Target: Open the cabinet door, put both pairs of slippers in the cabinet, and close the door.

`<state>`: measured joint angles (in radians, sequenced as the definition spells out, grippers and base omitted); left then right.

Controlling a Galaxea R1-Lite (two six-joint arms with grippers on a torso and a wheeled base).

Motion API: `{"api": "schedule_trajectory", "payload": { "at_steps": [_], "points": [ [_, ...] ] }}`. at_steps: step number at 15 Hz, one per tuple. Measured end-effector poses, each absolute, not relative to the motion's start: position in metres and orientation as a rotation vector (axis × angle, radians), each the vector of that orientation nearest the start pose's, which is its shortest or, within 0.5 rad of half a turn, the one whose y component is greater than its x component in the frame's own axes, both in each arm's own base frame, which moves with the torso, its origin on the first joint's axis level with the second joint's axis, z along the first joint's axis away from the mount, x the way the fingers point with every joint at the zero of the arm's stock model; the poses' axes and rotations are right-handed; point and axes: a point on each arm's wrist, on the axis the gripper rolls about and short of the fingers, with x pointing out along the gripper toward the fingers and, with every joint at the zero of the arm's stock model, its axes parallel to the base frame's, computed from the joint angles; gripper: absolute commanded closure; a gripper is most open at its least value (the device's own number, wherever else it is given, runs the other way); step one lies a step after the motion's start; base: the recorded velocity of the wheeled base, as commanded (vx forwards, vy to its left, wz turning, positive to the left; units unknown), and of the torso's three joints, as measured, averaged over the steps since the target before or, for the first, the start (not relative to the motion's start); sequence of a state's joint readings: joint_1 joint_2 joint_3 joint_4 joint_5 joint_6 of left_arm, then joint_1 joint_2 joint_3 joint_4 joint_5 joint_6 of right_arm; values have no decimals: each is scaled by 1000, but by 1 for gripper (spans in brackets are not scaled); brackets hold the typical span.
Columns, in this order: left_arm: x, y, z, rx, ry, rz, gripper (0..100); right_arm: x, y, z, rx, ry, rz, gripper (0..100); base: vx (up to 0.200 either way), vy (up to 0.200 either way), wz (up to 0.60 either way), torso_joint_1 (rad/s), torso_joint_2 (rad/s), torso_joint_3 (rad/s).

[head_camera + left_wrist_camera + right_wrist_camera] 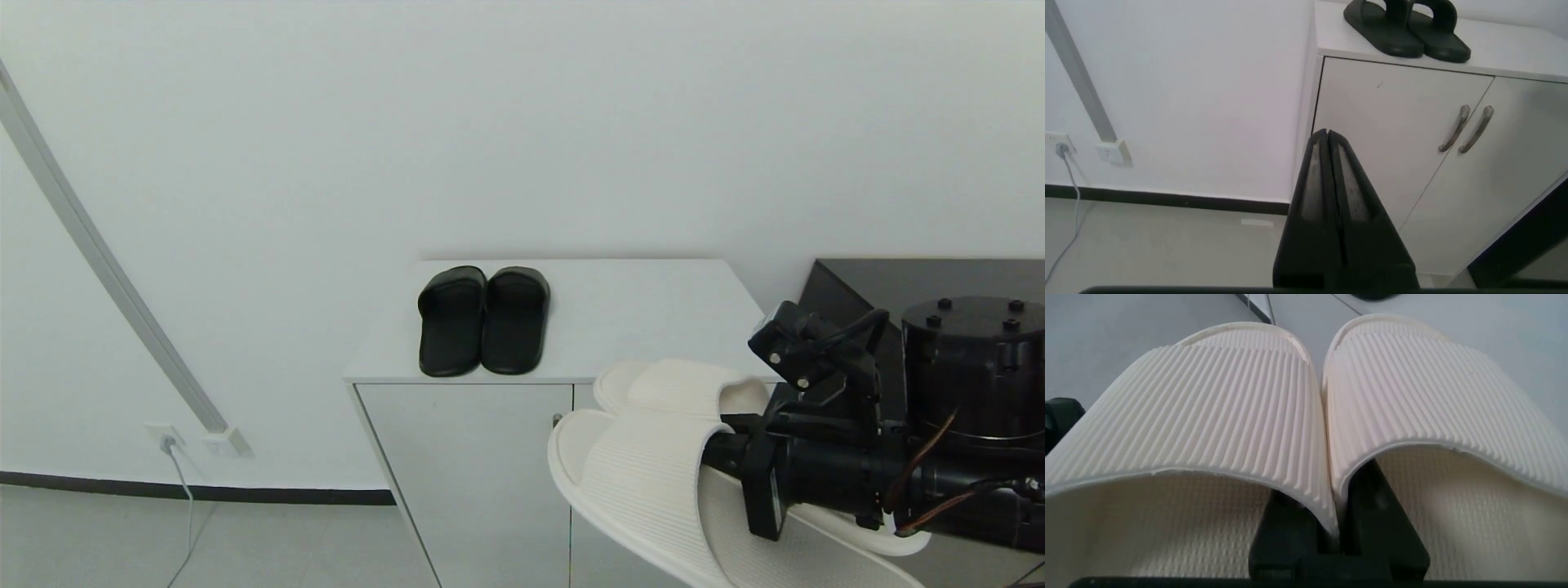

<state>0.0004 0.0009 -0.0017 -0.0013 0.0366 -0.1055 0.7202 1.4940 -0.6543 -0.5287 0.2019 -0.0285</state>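
The white slippers [645,457] are held in the air in front of the cabinet [653,310] by the right gripper [1337,539], its jaws pinching their inner straps together. The black slippers [483,320] sit side by side on the cabinet top. Both doors [1404,139] are shut. The left gripper [1328,143] is near the cabinet front, its jaws closed on nothing.

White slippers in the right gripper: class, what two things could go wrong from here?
1. The right gripper pinches the white slippers only by their inner edges; one could slip out.
2. The cabinet doors are shut; the shut left gripper must open one first, or the slippers may hit it.
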Motion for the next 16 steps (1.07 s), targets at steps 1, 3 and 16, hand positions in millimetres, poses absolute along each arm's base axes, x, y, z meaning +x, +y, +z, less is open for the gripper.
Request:
{"api": "schedule_trajectory", "payload": {
  "at_steps": [1,3,16],
  "points": [
    [-23,1,76,-106,-4,37,100,183,166,188,-109,297,919,100,0,0,0,0,0,0],
    [-23,1,76,-106,-4,38,100,183,167,187,-111,300,921,100,0,0,0,0,0,0],
    [-23,1,76,-102,-4,38,100,189,174,177,-117,306,926,100,0,0,0,-182,445,262]
  ]
}}
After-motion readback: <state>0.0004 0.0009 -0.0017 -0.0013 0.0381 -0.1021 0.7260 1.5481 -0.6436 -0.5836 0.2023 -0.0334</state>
